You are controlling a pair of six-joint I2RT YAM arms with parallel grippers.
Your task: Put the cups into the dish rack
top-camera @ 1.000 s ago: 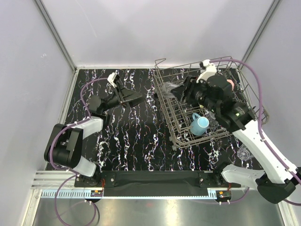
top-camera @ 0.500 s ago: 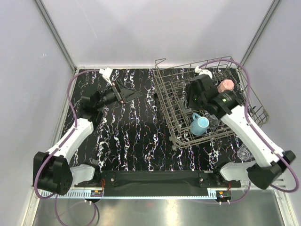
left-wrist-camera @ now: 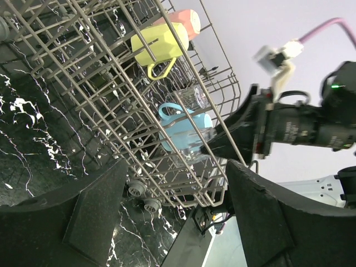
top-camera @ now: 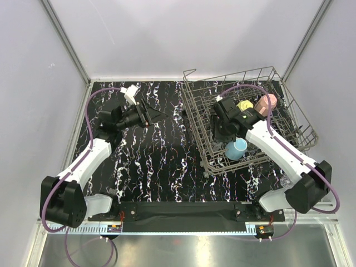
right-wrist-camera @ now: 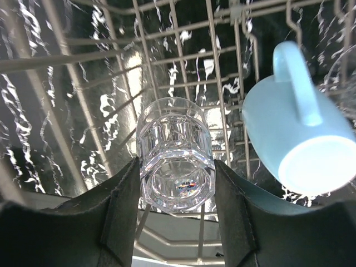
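Right gripper noted clamped on a clear glass, which is held inside the dish rack, just beside the light blue mug. Yellow mug and pink mug are lodged toward the rack's far side. Left gripper is held left of the rack, fingers spread apart, nothing between them.

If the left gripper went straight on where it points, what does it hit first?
Probably the dish rack, its near wire side, straight ahead of the open left gripper. Depth is unclear.
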